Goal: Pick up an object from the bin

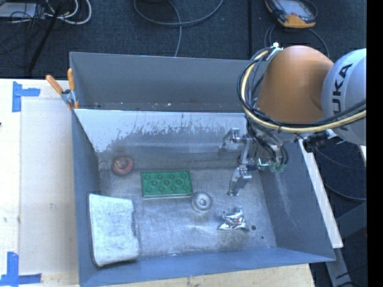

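Observation:
My gripper (pixel 234 164) hangs over the right part of the bin, close to the back wall. Its two metal fingers stand apart, open, with nothing between them. The lower fingertip (pixel 232 190) points down at the bin floor. Just below it lies a small crumpled piece of silver foil (pixel 232 221). A little to the left of that sits a round silvery cap (pixel 201 201). A flat green studded plate (pixel 167 183) lies further left, in the middle of the bin.
A white folded cloth or sponge (pixel 112 229) lies in the front left corner. A small brown round thing (pixel 122 165) rests by the left back wall. The arm with its orange cover reaches in over the right rim.

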{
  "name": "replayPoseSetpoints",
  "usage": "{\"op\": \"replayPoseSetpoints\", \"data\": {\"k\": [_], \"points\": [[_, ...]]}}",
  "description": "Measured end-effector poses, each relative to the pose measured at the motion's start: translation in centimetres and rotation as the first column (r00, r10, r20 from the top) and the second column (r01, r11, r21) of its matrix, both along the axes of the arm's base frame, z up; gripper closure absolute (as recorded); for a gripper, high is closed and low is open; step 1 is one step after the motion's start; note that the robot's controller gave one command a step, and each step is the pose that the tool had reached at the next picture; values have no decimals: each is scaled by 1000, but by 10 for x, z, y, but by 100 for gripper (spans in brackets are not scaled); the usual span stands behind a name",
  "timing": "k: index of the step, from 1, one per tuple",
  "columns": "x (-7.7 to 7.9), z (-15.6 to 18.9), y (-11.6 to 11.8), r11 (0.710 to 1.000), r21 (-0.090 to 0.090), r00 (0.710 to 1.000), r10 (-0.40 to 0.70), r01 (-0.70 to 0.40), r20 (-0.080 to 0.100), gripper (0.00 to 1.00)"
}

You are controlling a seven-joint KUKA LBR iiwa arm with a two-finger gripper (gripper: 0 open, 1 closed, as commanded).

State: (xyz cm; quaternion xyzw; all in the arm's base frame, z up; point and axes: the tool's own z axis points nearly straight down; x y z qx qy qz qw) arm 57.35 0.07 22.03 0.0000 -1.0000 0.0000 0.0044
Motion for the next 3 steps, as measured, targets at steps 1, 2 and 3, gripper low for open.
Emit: {"op": "replayPoseSetpoints", "data": {"k": [1,2,3], "points": [[24,-148,63,988,2,988,-153,153,17,0],[24,-145,64,988,3,988,-152,152,16,100],[10,28,80,996,1,996,87,-87,17,100]]}}
